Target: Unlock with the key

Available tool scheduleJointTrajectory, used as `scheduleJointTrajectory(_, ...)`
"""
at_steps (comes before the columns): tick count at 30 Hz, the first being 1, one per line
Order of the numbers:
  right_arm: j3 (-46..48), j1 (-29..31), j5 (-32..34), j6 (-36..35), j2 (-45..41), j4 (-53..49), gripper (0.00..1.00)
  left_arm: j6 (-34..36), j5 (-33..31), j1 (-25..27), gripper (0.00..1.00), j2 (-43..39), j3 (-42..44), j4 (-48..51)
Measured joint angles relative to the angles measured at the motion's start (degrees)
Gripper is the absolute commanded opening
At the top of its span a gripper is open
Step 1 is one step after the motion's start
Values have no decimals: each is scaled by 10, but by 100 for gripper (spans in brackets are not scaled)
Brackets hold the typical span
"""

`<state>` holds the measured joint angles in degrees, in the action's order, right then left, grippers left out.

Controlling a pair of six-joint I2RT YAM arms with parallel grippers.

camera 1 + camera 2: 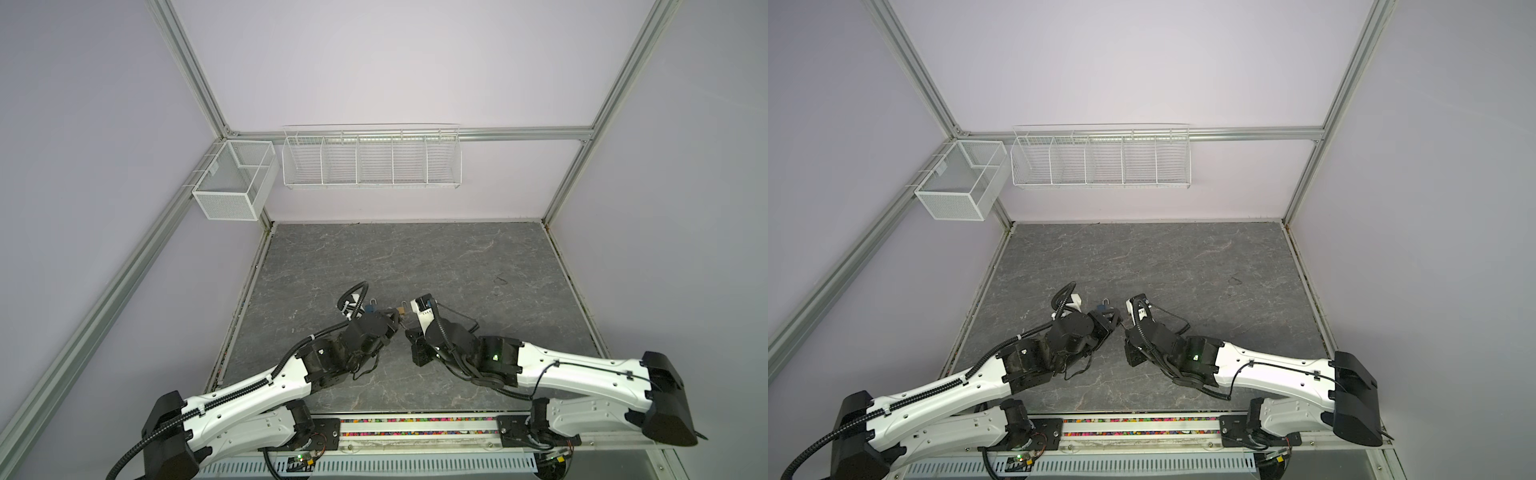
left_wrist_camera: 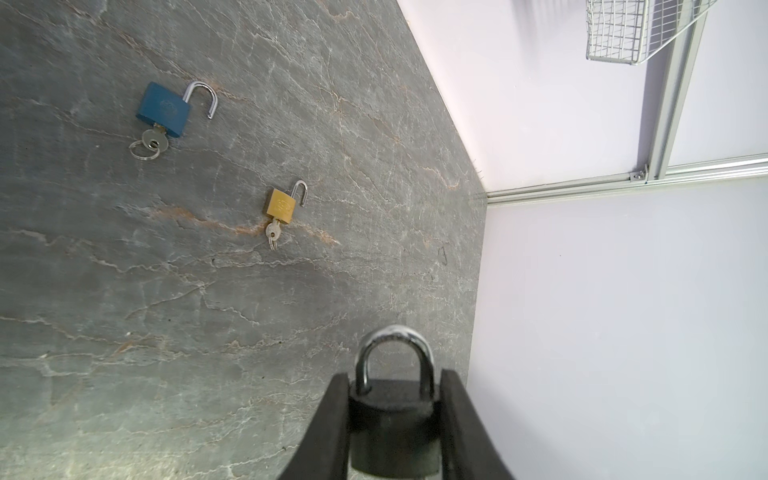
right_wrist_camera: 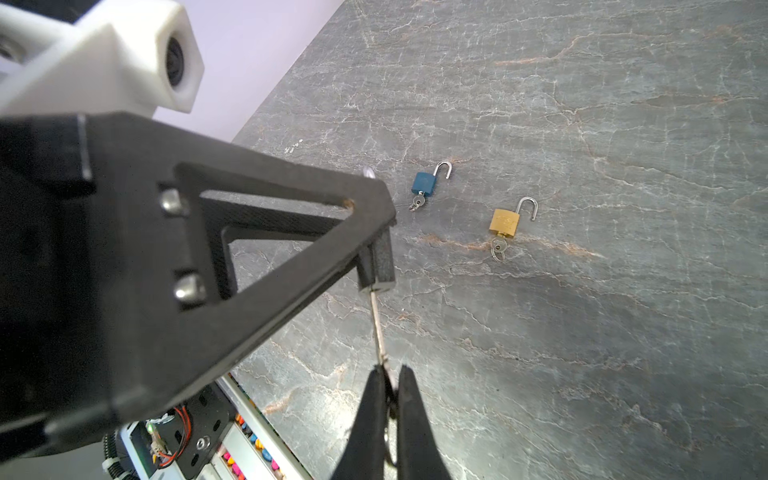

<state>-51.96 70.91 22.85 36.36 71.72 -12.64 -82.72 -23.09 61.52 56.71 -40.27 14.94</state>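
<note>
Right pincer (image 3: 388, 374): clamped shut on the key (image 3: 377, 328) by its head, blade pointing out past the tips. Blade tip meets the underside of the black padlock (image 2: 392, 419). Whether it is in the keyway, or how deep, cannot tell.

Left pincer (image 2: 395, 380): closed on the black padlock body, one finger on each side, shackle up and out past the tips. Both shackle legs are down in the body, so it looks locked. The padlock is held in the air above the near middle of the counter (image 2: 166, 332), where the two arms meet in both top views.

Step in hand, by my read: seat the key, then turn.
- Keep the blade in line with the keyway; push straight along the blade, no side load, since it is thin and may bend or slip.
- Left side only braces; don't let the body twist between the fingers.
- Turn from the right wrist only once fully seated.

Further out on the counter: blue padlock (image 2: 163, 109) and brass padlock (image 2: 281, 205), both lying flat with shackles swung open and keys in. Apart from each other, clear of both arms.
</note>
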Motion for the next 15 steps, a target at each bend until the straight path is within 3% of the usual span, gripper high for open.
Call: scheduleJointTrajectory(15, -14, 0, 16, 3, 14, -23, 6, -13, -5, 0, 0, 3, -1, 13)
